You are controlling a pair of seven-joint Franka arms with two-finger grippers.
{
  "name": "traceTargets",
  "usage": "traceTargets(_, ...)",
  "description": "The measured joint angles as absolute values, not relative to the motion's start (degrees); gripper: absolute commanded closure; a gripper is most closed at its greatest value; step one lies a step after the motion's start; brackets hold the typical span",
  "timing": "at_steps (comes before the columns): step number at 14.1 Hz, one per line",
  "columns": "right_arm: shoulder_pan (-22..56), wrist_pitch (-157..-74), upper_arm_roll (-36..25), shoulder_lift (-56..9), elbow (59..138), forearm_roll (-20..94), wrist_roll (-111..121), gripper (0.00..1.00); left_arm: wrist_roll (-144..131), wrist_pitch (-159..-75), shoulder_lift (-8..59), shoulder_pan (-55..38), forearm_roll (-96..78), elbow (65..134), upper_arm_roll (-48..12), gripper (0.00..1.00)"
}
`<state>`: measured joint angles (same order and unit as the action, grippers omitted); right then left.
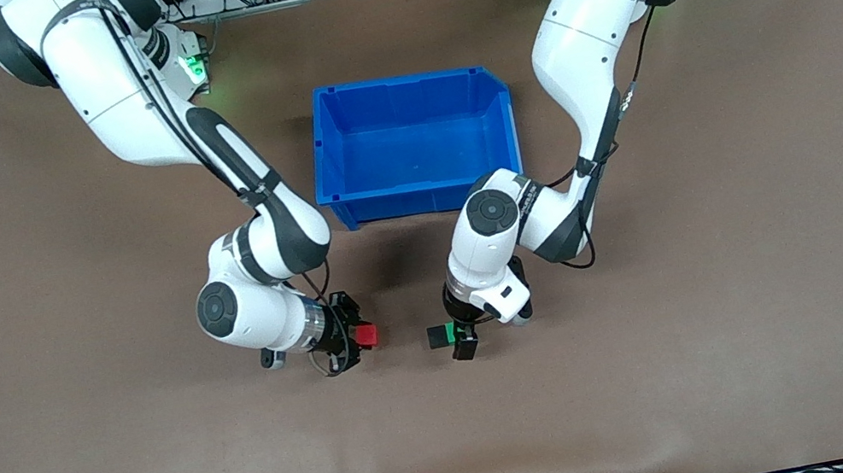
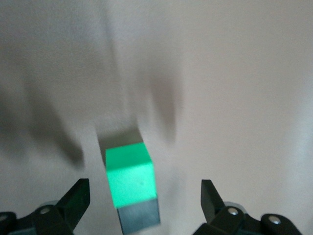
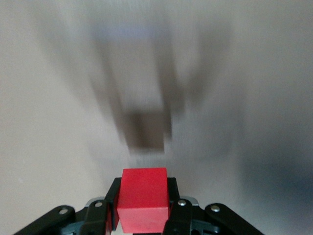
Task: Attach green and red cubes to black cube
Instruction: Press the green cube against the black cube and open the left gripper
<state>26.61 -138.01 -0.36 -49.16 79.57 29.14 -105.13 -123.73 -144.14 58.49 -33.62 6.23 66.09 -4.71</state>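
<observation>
Cubes sit joined on the brown tabletop (image 1: pixel 745 301), well in from its edges: a small bright green cube (image 2: pixel 130 177) touching a small matte black cube (image 2: pixel 139 217), the black one toward the right arm's end. The left tool (image 1: pixel 463 336) stands over the pair with its fingers (image 2: pixel 73 201) spread apart, clear of both. The right tool (image 1: pixel 352 336) is clamped on a small bright red cube (image 1: pixel 366 335). An open blue plastic bin (image 1: pixel 330 148) rests nearer the robots' edge.
</observation>
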Motion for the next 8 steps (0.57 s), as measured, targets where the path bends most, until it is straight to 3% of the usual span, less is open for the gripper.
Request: traceTargets(8,28.5,-144.4,-0.4,-54.9,73.2,29.1,-109.8,1.0,-114.8,-121.7,42.8,-29.6,9.2,66.6,-4.2,0.0)
